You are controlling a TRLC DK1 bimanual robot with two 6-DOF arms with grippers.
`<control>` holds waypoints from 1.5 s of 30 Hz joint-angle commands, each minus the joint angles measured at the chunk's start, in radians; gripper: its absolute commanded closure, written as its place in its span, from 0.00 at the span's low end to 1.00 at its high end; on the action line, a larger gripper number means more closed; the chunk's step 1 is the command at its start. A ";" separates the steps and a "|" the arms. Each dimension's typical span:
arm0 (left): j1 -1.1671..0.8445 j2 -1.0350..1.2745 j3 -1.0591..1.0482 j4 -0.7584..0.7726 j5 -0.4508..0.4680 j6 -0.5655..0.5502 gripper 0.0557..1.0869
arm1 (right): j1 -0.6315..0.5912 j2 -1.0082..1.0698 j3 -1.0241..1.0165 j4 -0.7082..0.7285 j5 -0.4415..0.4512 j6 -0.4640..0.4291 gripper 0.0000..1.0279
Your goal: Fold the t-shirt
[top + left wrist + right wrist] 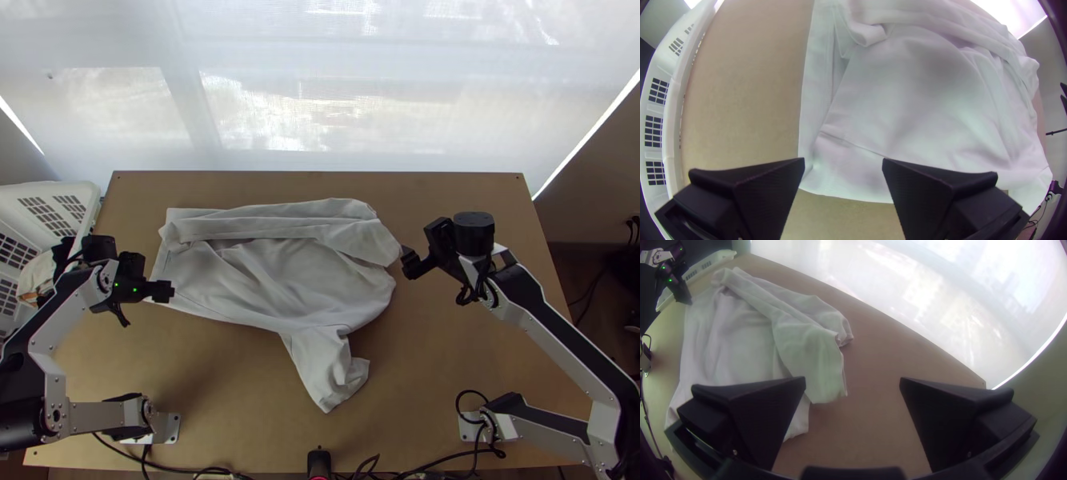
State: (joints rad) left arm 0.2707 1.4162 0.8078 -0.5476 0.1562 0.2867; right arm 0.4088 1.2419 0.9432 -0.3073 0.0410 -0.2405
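Observation:
The white t-shirt (288, 276) lies across the middle of the table in the top view, its far side folded over in a long rumpled band, a sleeve sticking out toward the near edge. My left gripper (160, 291) is over the shirt's left edge; in the left wrist view the left gripper (843, 162) stands open above the cloth (915, 98). Just off the shirt's right end is my right gripper (410, 262). Seen in the right wrist view, the right gripper (852, 382) is open with bare table between its fingers, beside the folded cloth (809, 351).
A white plastic basket (52, 192) with some cloth inside stands at the table's left side. Black cables (432, 466) run along the near edge of the wooden table (240, 400). A pale translucent curtain (320, 80) hangs behind the far edge.

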 commanded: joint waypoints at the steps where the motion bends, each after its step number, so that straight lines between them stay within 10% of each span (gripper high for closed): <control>1: -0.004 0.058 0.010 0.014 -0.006 0.014 0.33 | -0.007 -0.041 -0.018 -0.030 0.000 -0.003 0.04; 9: 0.002 0.070 0.005 0.015 0.039 0.016 0.96 | 0.002 -0.071 0.003 -0.121 -0.001 0.000 0.04; 26: 0.013 -0.066 0.011 -0.014 0.045 0.000 0.97 | 0.334 -0.130 -0.041 -0.446 -0.098 -0.003 0.04; 45: -0.004 -0.146 -0.058 -0.021 0.040 -0.040 0.97 | 0.553 -0.076 -0.248 -0.306 -0.162 0.018 0.04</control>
State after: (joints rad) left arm 0.2741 1.2892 0.7643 -0.5674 0.1989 0.2600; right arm 0.8951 1.0904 0.7147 -0.6861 -0.1135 -0.2279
